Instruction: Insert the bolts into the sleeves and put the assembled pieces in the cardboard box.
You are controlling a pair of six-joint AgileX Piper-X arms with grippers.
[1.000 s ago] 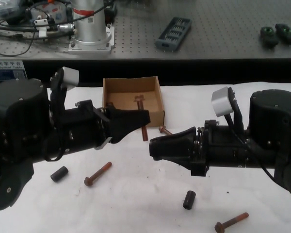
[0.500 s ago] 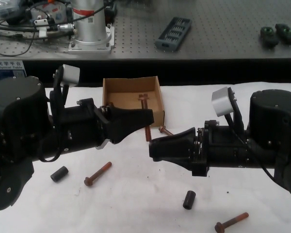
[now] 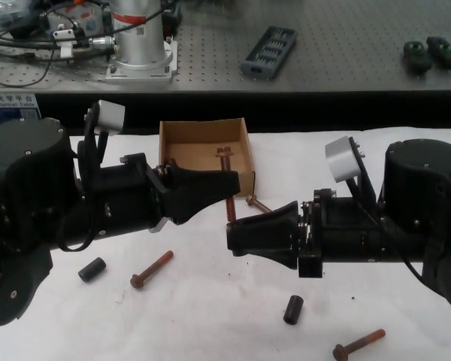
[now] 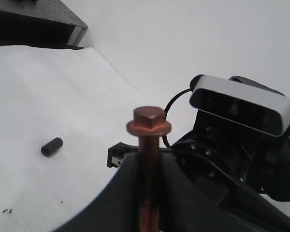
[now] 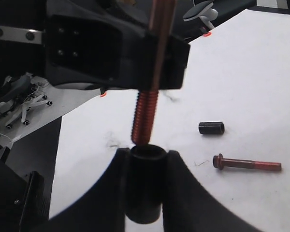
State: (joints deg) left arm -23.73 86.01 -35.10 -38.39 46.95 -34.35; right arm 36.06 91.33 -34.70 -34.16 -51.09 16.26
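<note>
My left gripper (image 3: 224, 180) is shut on a copper bolt (image 3: 228, 206), held upright with its hex head (image 4: 149, 120) on top. My right gripper (image 5: 146, 155) is shut on a black sleeve (image 5: 145, 186), also upright, directly under the bolt. The bolt's threaded end (image 5: 144, 118) hangs right at the sleeve's open mouth. In the high view my right gripper (image 3: 233, 233) meets the left one just in front of the cardboard box (image 3: 203, 123). The box stands open at the back of the white sheet.
Loose bolts (image 3: 257, 201) lie on the sheet at the front left (image 3: 152, 269), the front right (image 3: 358, 344) and beside the box. Loose sleeves (image 3: 92, 268) (image 3: 293, 309) lie near them. A dark raised bench edge (image 3: 286, 101) runs behind the sheet.
My left gripper has carried the bolt slightly to the right. My right gripper has slid left with the sleeve, ending under the bolt's tip.
</note>
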